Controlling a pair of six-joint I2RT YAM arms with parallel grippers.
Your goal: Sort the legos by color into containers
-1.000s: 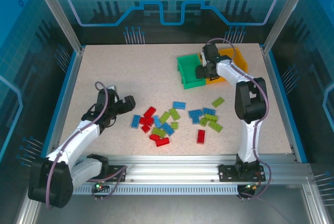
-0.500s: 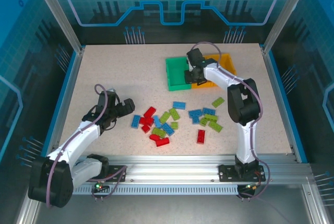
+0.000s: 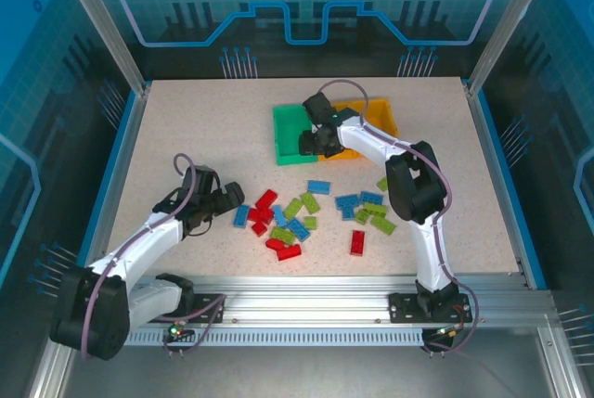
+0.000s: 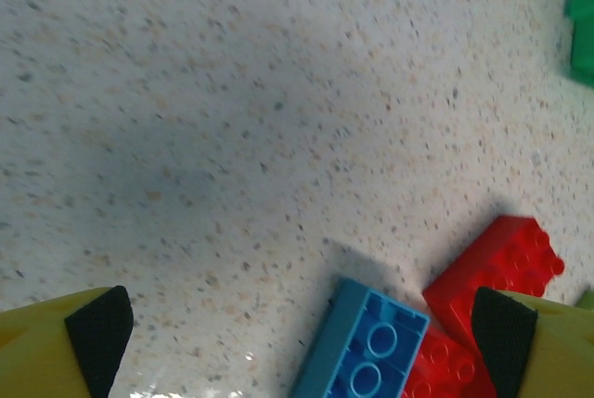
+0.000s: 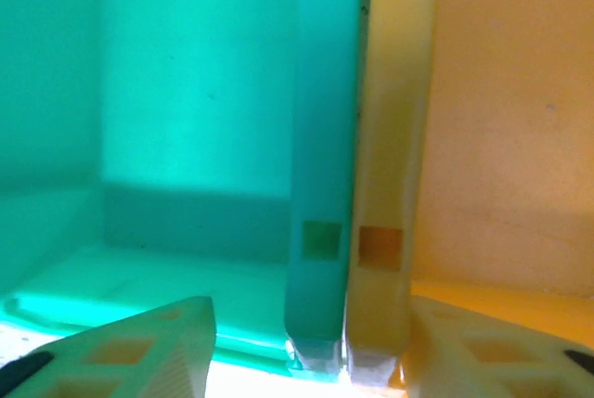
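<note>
Red, blue and lime legos (image 3: 288, 222) lie scattered over the middle of the table. The containers stand at the back: a green bin (image 3: 290, 134) joined to orange-yellow bins (image 3: 376, 120). My right gripper (image 3: 316, 141) reaches down over their joined walls. In the right wrist view the green wall (image 5: 325, 185) and yellow wall (image 5: 390, 185) stand between the open jaws of the right gripper (image 5: 311, 324), with a gap beside the left finger. My left gripper (image 3: 227, 203) hangs low and wide open at the pile's left end; between its fingers (image 4: 93, 333) lies a blue lego (image 4: 367, 347) beside a red one (image 4: 497, 263).
More legos spread right of the pile, among them a red one (image 3: 357, 242) and lime ones (image 3: 380, 224). Raised blue rails (image 3: 497, 166) edge the table. Bare tabletop (image 3: 195, 129) stretches across the back left.
The row of bins has slid left across the table together with my right gripper. My left gripper has edged down toward the table.
</note>
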